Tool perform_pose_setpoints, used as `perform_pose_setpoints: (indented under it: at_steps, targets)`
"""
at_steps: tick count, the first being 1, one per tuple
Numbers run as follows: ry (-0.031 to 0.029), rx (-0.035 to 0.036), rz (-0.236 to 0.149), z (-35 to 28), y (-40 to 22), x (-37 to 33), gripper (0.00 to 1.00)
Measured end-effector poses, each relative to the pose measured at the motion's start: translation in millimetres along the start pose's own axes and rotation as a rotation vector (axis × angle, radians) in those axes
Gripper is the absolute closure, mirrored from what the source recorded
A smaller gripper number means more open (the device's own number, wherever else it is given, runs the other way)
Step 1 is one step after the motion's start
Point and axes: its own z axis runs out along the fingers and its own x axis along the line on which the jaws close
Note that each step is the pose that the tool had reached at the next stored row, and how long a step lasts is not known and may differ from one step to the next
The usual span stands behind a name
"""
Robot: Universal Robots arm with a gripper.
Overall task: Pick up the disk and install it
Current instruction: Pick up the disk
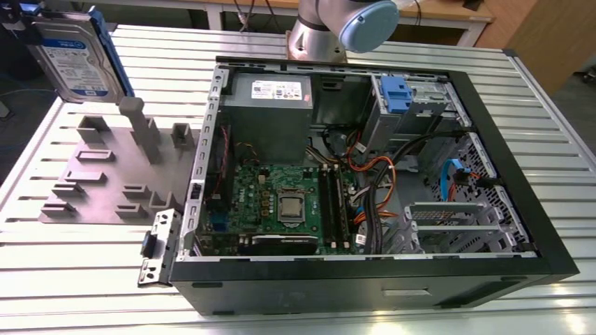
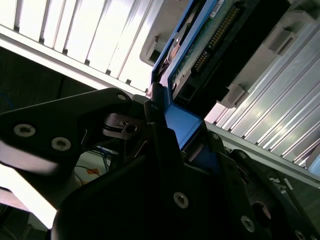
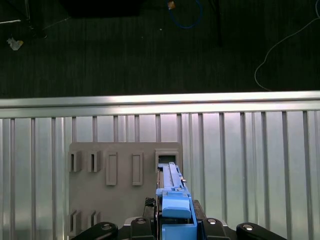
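In the second wrist view the gripper point(image 2: 172, 115) is clenched on the disk point(image 2: 200, 50), its 2 black fingers point(image 2: 155, 107) pressed against the blue carrier frame point(image 2: 182, 125). The drive's green circuit board and connector pins run away from the fingertips. Past the far end of the disk lie the bright slats of the counter point(image 2: 270, 115). In the first wrist view the blue frame sits squarely between the fingers, and the disk point(image 3: 175, 205) reaches straight ahead of the gripper point(image 3: 175, 222) toward the grey fixture point(image 3: 125, 195). Its far end lines up with 1 square slot point(image 3: 167, 160) at the fixture's edge; whether it touches that slot cannot be told. The slatted counter point(image 3: 250, 160) spreads beneath and around the fixture, and beyond the counter's rail is a dark floor point(image 3: 125, 55) with a blue cable point(image 3: 187, 15). In the exterior view the disk point(image 1: 79, 59) stands on edge with its white-and-blue label facing the camera. It is just above the tall posts at the far end of the fixture point(image 1: 102, 174). The open computer case point(image 1: 373, 286) lies well apart from the held disk, toward the exterior view's right, with its grey power supply point(image 1: 270, 91), green motherboard point(image 1: 279, 202) and a blue latch point(image 1: 396, 94) exposed. The arm's base point(image 1: 326, 31) stands behind the case.
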Motion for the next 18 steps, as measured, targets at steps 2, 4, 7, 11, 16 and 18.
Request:
perform_pose_setpoints:
  at_steps: [2, 4, 7, 11, 16, 18]
  targets:
    - [-0.0001, 0.0000, 0.000, -0.5, 0.0, 0.0, 0.63]
    - [0.0000, 0.0000, 0.000, -0.7, 0.0, 0.0, 0.63]
    - [0.0000, -0.0001, 0.000, -1.1, 0.0, 0.0, 0.63]
    - [0.0000, 0.0000, 0.000, -2.3, 0.0, 0.0, 0.63]
    - [0.0000, 0.0000, 0.000, -4.2, 0.1, 0.0, 0.63]
    - [0.0000, -0.0001, 0.000, -4.9, 0.1, 0.0, 0.63]
